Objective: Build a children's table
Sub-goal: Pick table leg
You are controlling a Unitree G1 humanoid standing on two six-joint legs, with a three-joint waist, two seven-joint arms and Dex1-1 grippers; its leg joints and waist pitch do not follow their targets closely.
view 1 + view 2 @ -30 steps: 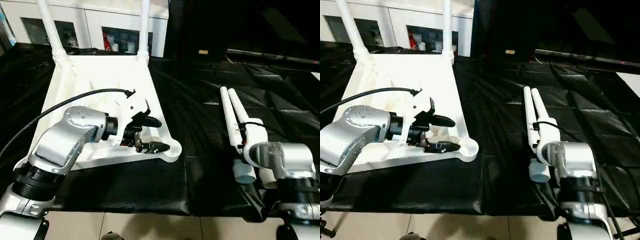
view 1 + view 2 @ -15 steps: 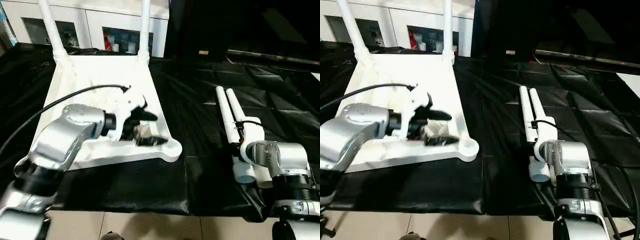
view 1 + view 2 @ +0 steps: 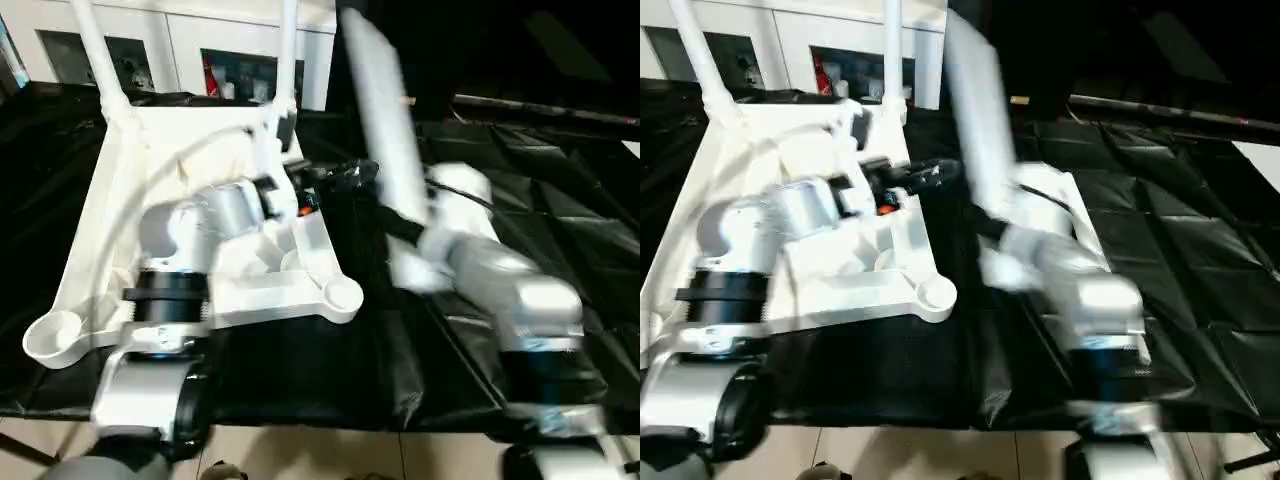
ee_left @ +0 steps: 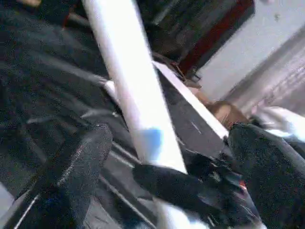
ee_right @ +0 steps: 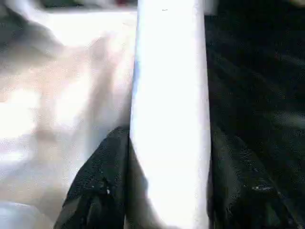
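Black cloth covers the big table (image 3: 560, 230) in front of me, and white cabinets (image 3: 190, 50) stand behind it.

On the cloth, at my left, lies the children's table (image 3: 100, 230), upside down, ribbed side up. Two of its legs (image 3: 92, 50) already stand up from the far corner sockets. The two near corner sockets (image 3: 342, 292) are round, open cups with nothing in them.

My right tool (image 5: 167, 186) holds a loose white leg (image 3: 378, 120). The leg sits between its two black fingers (image 5: 100, 181), one finger pressed on each side. It is lifted off the cloth and tilts up and away from me, just beside the right edge of the upside-down top. It looks smeared.

My left tool (image 4: 162, 162) has its two black fingers spread wide apart, and it holds nothing. It reaches out over the right edge of the white top, toward the lifted leg. From my left wrist I see that leg pass between and beyond my fingers (image 4: 81, 162), with one dark finger of my right tool across it. I cannot tell if my left fingers touch the leg.
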